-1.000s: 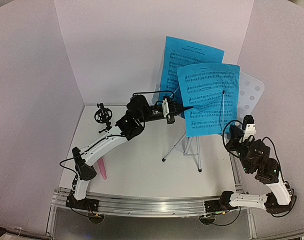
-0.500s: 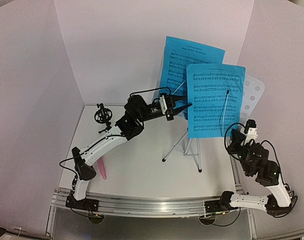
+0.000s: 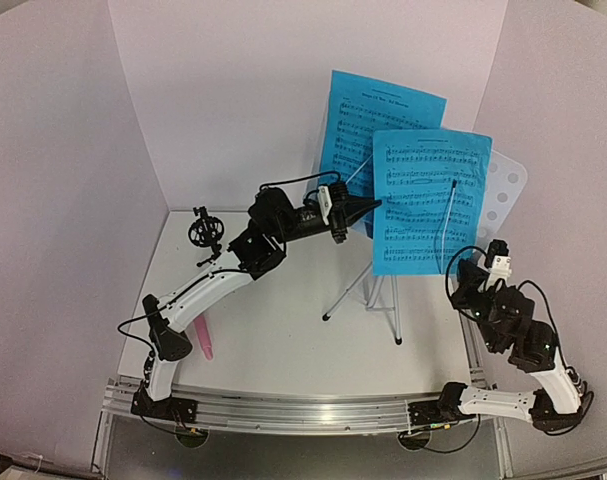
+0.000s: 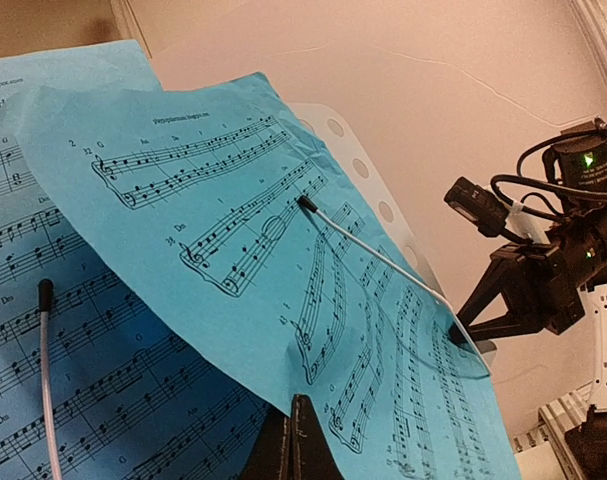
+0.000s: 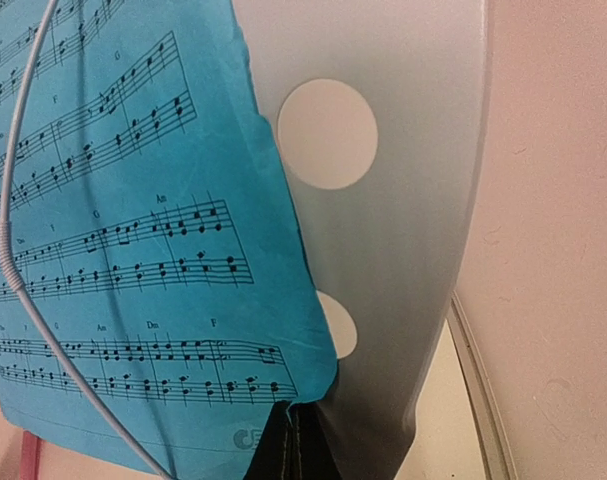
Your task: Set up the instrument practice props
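The silver tripod music stand (image 3: 371,292) is set toward the right rear of the worktop (image 3: 283,335), its legs splayed on the surface and its mast upright. Its perforated pale desk (image 3: 505,188) is tilted back at the top. Only its right part is seen, the rest being covered by blue sheet music. The rear page (image 3: 378,110) is placed higher and to the left. The front page (image 3: 428,205) is laid over its lower right, long axis upright, printed side toward the arms. A thin wire page holder (image 3: 449,215) is slanted across the front page, which is seen in the left wrist view to curve away from the desk. A second wire (image 4: 45,380) is seen over the rear page.

Left of the stand, the left arm (image 3: 218,285) is stretched out roughly level. The left hand (image 3: 368,208) is pointed at the front page's left edge, fingers pressed together. The tips are met by the paper, but whether paper is nipped between them cannot be told. Right of the stand, the right arm (image 3: 518,335) is folded low. The right hand (image 5: 289,446) is raised toward the desk's lower right corner, fingers likewise pressed together, just beneath the page's bottom corner.

Well left of the stand, the small black tripod mic mount (image 3: 204,233) is stood upright by the back wall (image 3: 243,100). The pink stick microphone (image 3: 204,340) is laid flat nearer the front, long axis running front to back, its far end hidden behind the left arm.
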Controlling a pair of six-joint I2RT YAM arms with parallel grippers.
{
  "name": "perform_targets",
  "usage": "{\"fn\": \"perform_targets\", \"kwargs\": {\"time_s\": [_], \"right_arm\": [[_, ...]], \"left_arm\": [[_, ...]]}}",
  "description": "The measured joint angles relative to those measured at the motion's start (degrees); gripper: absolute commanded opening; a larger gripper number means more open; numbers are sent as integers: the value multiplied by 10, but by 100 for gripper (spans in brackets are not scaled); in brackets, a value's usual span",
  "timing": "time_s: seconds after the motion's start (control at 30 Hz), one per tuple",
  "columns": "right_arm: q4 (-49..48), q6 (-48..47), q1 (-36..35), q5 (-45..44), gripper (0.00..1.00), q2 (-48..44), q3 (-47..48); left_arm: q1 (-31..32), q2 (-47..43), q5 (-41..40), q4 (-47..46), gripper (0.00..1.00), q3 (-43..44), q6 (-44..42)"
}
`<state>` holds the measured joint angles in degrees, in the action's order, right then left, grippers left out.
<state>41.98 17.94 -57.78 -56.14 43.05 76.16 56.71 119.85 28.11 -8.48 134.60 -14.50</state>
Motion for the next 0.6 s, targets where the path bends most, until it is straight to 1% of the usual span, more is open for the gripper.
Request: {"fn": "perform_targets", "kwargs": {"time_s": [0.17,0.27,0.37,0.6], "right_arm": [[-6,-3,0,25,0,0,0],[-12,-4,0,37,0,3,0],[-18,-3,0,40,0,6,0],[-41,-18,0,36,0,2,0]], "left_arm": [[0,0,-3,-1,0,13,0],[0,12,-2,-3,0,41,-6],[0,28,1,-19,0,63,-17],[-2,46,2,-69,0,65,-58]]}}
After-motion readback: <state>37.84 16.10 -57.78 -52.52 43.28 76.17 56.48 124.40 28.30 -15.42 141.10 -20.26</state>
